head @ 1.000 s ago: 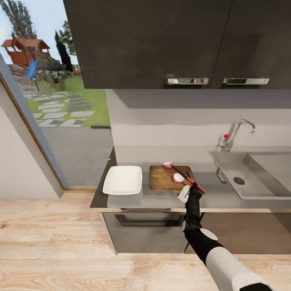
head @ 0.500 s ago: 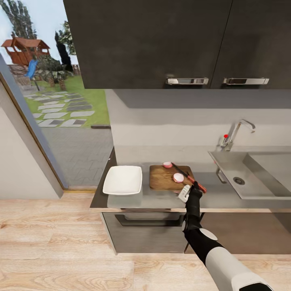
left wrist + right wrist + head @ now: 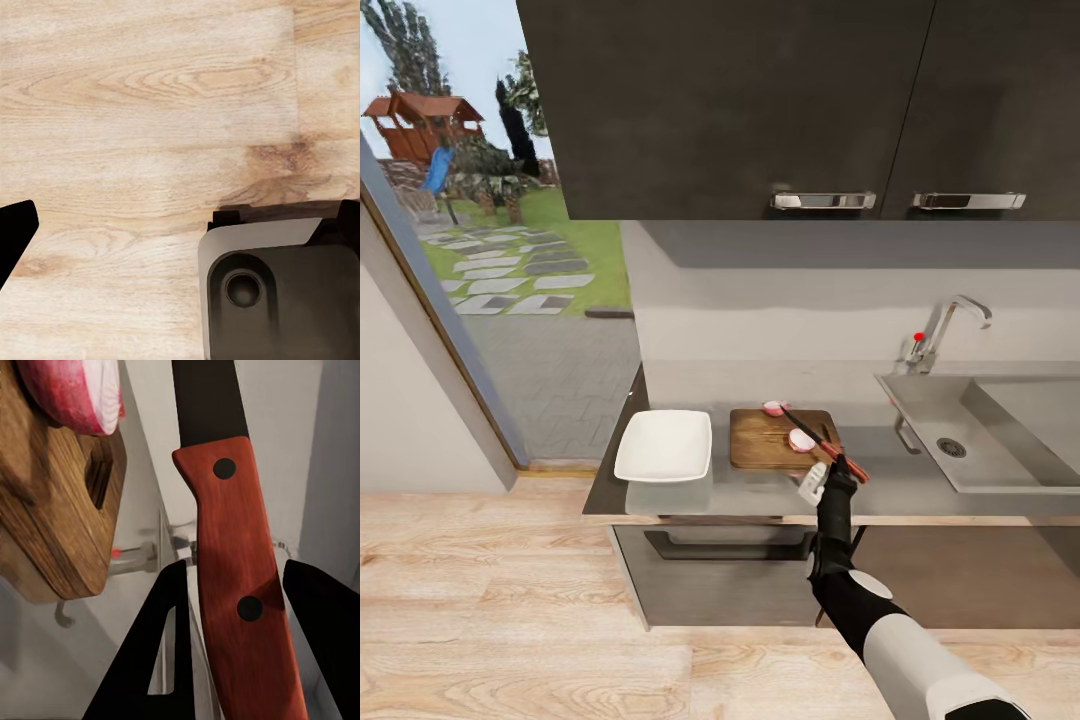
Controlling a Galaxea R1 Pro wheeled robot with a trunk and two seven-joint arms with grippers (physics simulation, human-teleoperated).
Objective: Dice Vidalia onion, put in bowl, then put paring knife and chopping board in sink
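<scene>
Evidently the right gripper [image 3: 838,466] holds the paring knife with the red-brown riveted wooden handle [image 3: 240,585] so that its dark blade reaches out over the brown wooden chopping board [image 3: 765,440]: the jaws stand closed on either side of the handle, a grip suited to bringing the edge down on the onion. The purple-skinned, white-fleshed onion [image 3: 801,440] lies on the board in two pieces, one near the knife and a second [image 3: 775,408] at the board's far edge, so dicing looks begun but far from finished. The square white bowl [image 3: 664,445] waits just beside the board on the grey worktop [image 3: 880,490], handy for the pieces, and the steel sink [image 3: 1000,440] sits to the other side.

The blade's tip is cut off in the right wrist view, and whether the edge touches the onion cannot be told. The left wrist view looks down on the pale wooden floor [image 3: 150,112] and part of the robot's base; the left jaws' state cannot be told.
</scene>
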